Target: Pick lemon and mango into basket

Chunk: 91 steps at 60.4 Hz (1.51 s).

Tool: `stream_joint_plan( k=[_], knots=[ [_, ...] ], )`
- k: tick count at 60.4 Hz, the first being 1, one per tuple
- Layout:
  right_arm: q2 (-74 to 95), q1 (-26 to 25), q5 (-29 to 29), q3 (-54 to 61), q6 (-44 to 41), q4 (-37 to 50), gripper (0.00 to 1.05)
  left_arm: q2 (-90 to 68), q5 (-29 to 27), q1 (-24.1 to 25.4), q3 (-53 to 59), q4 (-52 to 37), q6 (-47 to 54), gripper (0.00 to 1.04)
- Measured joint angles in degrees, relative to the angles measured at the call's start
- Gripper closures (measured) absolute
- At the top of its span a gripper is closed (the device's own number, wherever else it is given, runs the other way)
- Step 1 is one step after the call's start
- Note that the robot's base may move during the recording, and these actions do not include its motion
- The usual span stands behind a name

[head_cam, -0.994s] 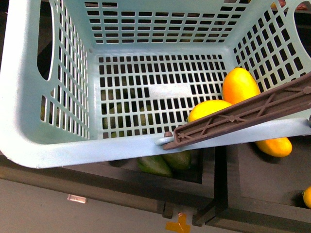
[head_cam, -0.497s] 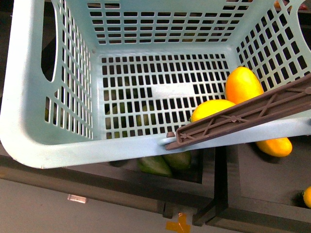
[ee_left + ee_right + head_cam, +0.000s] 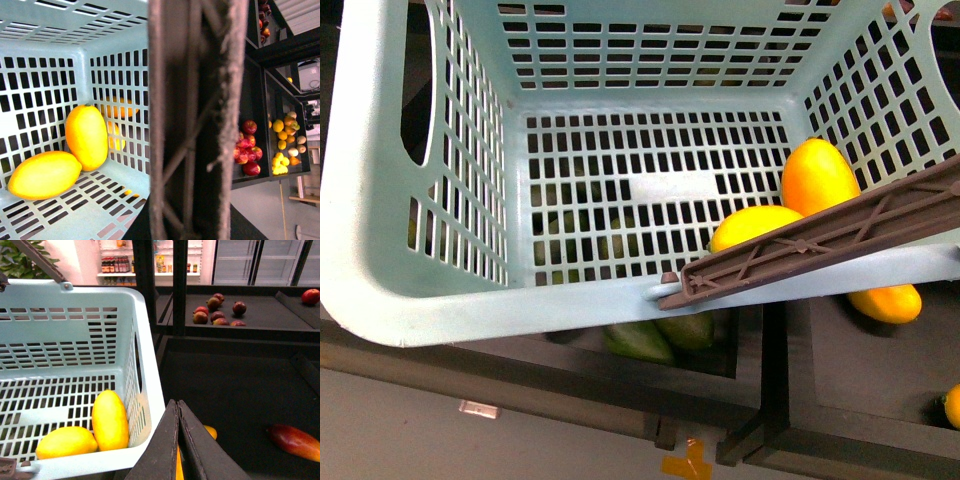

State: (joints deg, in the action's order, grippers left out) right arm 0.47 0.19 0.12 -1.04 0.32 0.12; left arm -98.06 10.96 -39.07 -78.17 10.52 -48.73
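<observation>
Front view, basket (image 3: 380, 260): fills most of the frame; neither gripper shows here.
Front view, contents: two yellow-orange fruits lie touching on the slotted floor in the basket's right near corner. The longer one, taken as the mango (image 3: 816, 176), lies beyond the plumper one, taken as the lemon (image 3: 752, 225); which is which is a judgement.
Front view, handle (image 3: 820, 243): brown, crossing the near rim in front of the lemon.
Front view, surroundings: a spare yellow fruit (image 3: 886, 302) lies outside, under the rim; green fruits (image 3: 638, 340) lie below the basket.
Left wrist view, left gripper: the handle fills the centre very close to the camera; the dark edges of the jaws show at the bottom on both sides, around it. Both fruits lie inside the basket, to one side of the handle.
Right wrist view, right gripper (image 3: 177, 440): fingers pressed together, empty, outside the basket just past its side wall, over the dark shelf (image 3: 235, 380). Lemon and mango lie behind that wall, near the gripper.
Step in hand: both target fruits appear placed; task judged complete or nearly so.
Next move: likely calls only for keeping the right arm clear of the basket wall.
</observation>
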Motion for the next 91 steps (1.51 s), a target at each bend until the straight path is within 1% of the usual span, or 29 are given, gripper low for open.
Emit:
stream_joint_plan(
  k=[1,2,5,11,14,16,21,23,28,30,34,38,47,71,91],
  knots=[
    [0.0,0.0,0.0,0.0,-0.1,0.0,1.02,0.0,0.0,0.0,0.0,0.0,0.0,1.00],
    [0.0,0.0,0.0,0.0,-0.1,0.0,0.99,0.0,0.0,0.0,0.0,0.0,0.0,1.00],
    [-0.1,0.0,0.0,0.0,-0.1,0.0,0.85,0.0,0.0,0.0,0.0,0.0,-0.2,1.00],
    [-0.1,0.0,0.0,0.0,-0.1,0.0,0.67,0.0,0.0,0.0,0.0,0.0,0.0,1.00],
    [-0.1,0.0,0.0,0.0,-0.1,0.0,0.60,0.0,0.1,0.0,0.0,0.0,-0.1,1.00],
    [-0.1,0.0,0.0,0.0,-0.1,0.0,0.53,0.0,0.1,0.0,0.0,0.0,-0.1,1.00],
    [-0.1,0.0,0.0,0.0,-0.1,0.0,0.41,0.0,0.0,0.0,0.0,0.0,-0.1,1.00],
    [-0.1,0.0,0.0,0.0,-0.1,0.0,0.34,0.0,0.0,0.0,0.0,0.0,-0.1,1.00],
    [-0.1,0.0,0.0,0.0,-0.1,0.0,0.22,0.0,0.0,0.0,0.0,0.0,0.0,1.00],
    [-0.1,0.0,0.0,0.0,-0.1,0.0,0.15,0.0,0.0,0.0,0.0,0.0,-0.1,1.00],
    [-0.1,0.0,0.1,0.0,-0.1,0.0,0.07,0.0,0.0,0.0,0.0,0.0,-0.1,1.00],
    [-0.2,0.0,0.2,0.0,-0.1,-0.1,0.09,0.0,0.1,-0.4,0.0,0.0,0.1,1.00],
    [-0.2,0.0,0.1,0.0,-0.1,-0.1,0.09,0.0,1.8,-0.8,0.0,0.0,-0.8,1.00],
    [-0.3,0.0,0.1,0.0,-0.1,-0.2,0.09,-0.1,-0.5,-0.1,0.0,0.0,-0.2,1.00],
    [-0.2,-0.1,0.1,0.0,-0.2,-0.2,0.09,-0.1,0.9,-0.2,0.0,0.0,-0.4,1.00]
  ],
)
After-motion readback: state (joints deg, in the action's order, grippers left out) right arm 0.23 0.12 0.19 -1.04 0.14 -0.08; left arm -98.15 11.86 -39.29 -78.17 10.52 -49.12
